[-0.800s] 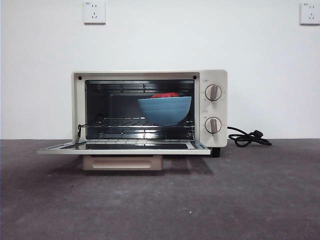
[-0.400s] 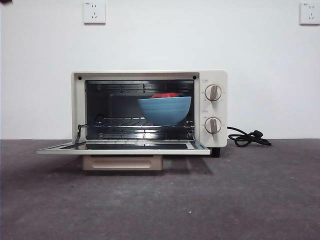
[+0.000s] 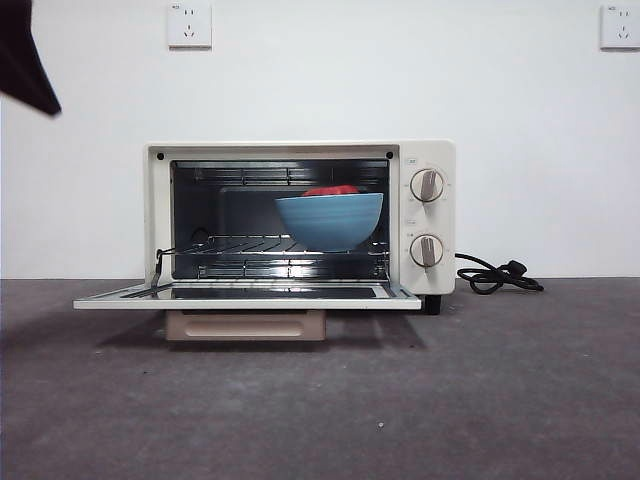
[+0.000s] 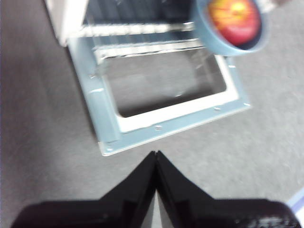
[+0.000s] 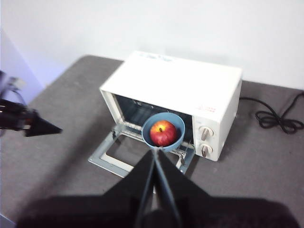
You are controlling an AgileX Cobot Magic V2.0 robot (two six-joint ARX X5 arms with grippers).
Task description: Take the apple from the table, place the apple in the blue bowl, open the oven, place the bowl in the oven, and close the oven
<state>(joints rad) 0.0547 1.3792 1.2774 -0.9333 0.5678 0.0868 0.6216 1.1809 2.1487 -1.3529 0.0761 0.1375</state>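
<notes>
The apple [image 5: 163, 132] sits in the blue bowl [image 3: 329, 221] inside the oven [image 3: 428, 150]; only its lowered door [image 3: 245, 296] remains open. Both grippers, left [image 4: 156, 154] and right [image 5: 156, 151], are closed and empty.

- Nothing can be read from here.
- The oven [image 3: 300, 225] has small marks above its two knobs [image 3: 427, 185], too tiny to make out.
- A red blur of print sits on the oven's top in the right wrist view, unreadable.

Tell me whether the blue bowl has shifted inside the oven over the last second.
No. The blue bowl sits at the same spot on the oven rack.
</notes>
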